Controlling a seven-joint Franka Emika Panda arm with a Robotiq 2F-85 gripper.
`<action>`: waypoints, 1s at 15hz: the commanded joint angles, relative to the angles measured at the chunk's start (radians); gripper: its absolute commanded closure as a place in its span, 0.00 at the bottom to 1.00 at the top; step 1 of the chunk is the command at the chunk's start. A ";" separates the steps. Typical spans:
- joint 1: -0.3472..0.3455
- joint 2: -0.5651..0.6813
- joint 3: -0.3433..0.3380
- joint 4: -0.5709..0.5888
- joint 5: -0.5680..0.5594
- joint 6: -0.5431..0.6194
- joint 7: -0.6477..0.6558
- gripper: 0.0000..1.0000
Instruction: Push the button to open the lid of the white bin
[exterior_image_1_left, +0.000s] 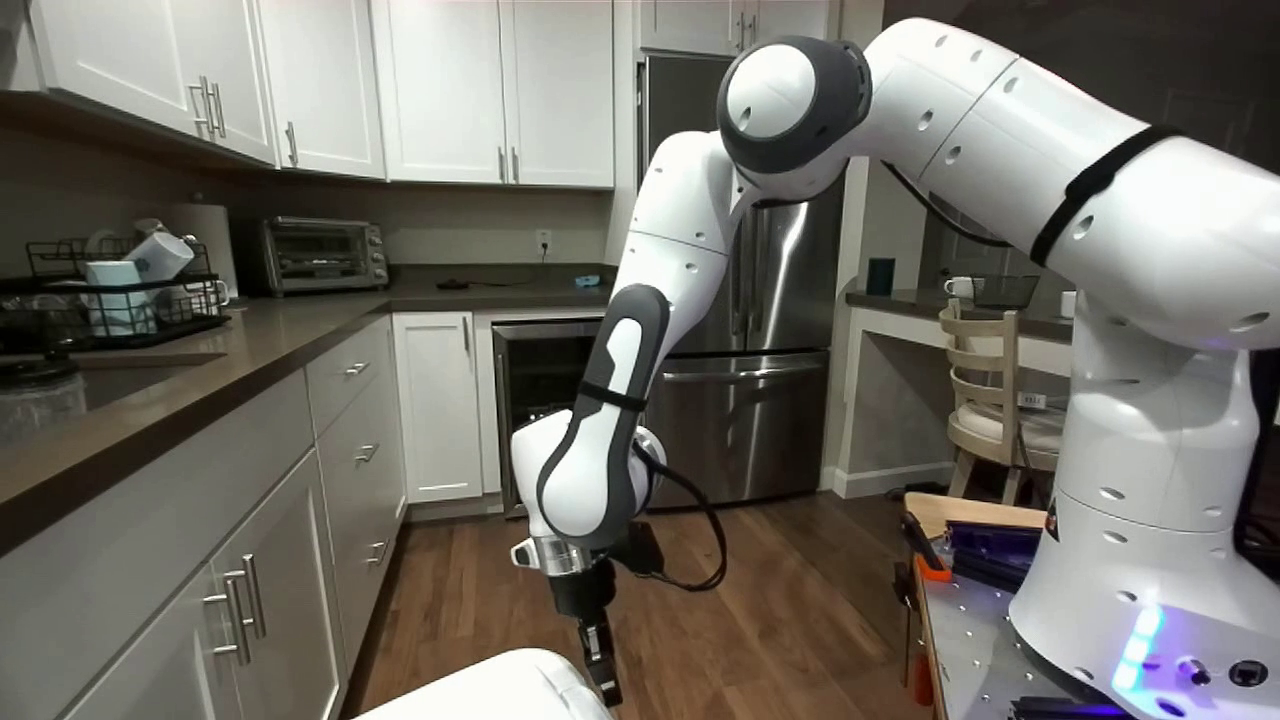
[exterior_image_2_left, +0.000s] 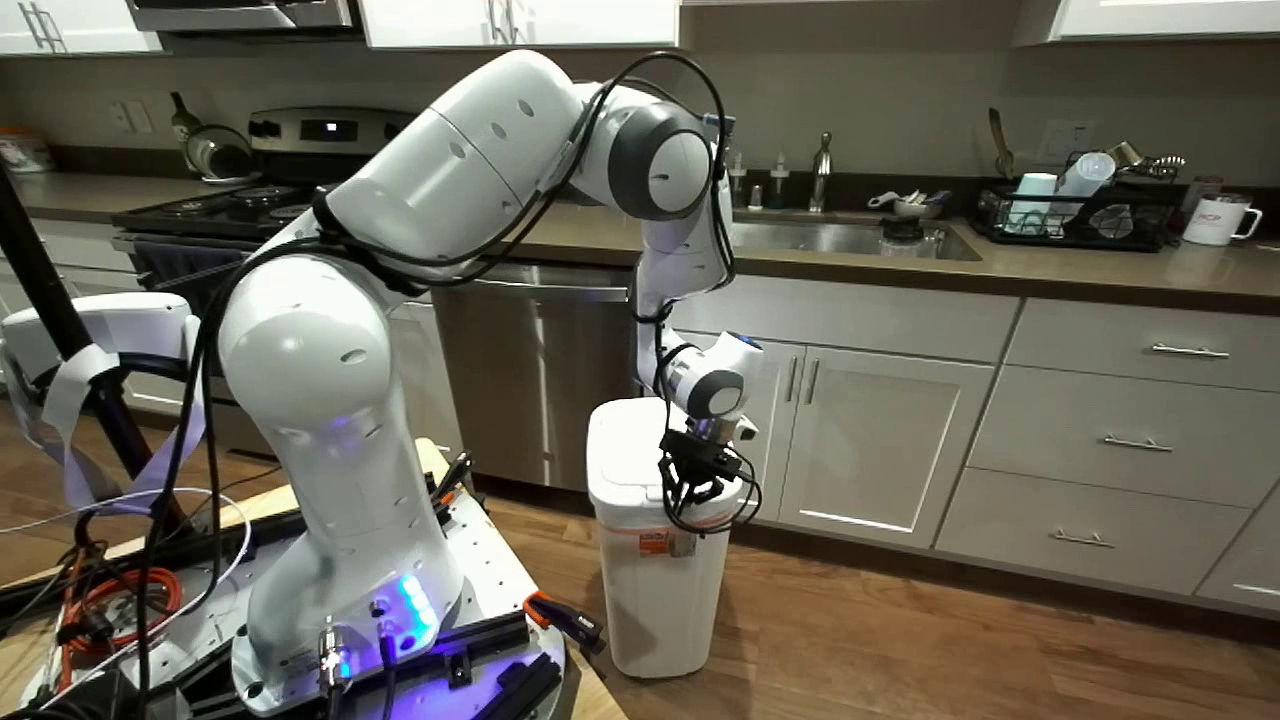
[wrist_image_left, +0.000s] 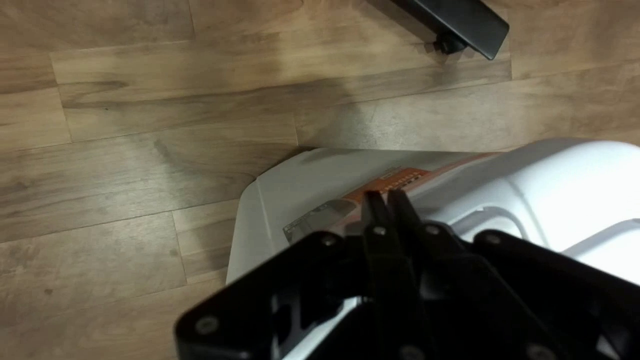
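The white bin (exterior_image_2_left: 660, 610) stands upright on the wooden floor, with an orange-marked label on its front. Its lid (exterior_image_2_left: 622, 440) looks shut in an exterior view; part of the bin's top (exterior_image_1_left: 500, 690) shows at the bottom edge in another. In the wrist view the lid (wrist_image_left: 595, 185) is at the right, with a rounded recessed outline (wrist_image_left: 492, 220) at its front edge, possibly the button, partly hidden by the gripper. My gripper (wrist_image_left: 384, 197) is shut and empty, fingertips together. It points down beside the bin's front edge (exterior_image_1_left: 608, 690). I cannot tell whether it touches the bin.
White lower cabinets (exterior_image_2_left: 880, 440) and a dishwasher (exterior_image_2_left: 550, 380) stand behind the bin. The robot's base table (exterior_image_2_left: 500, 570), with tools on it, is close to the bin. A dark bar (wrist_image_left: 465, 25) shows at the top of the wrist view. Cables (exterior_image_2_left: 690, 500) hang around the wrist.
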 joint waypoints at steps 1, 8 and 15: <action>0.097 -0.010 -0.053 0.039 -0.043 -0.090 0.069 0.93; 0.176 -0.016 -0.099 0.086 -0.079 -0.191 0.114 0.93; 0.125 0.035 -0.086 0.031 -0.069 -0.044 0.072 0.92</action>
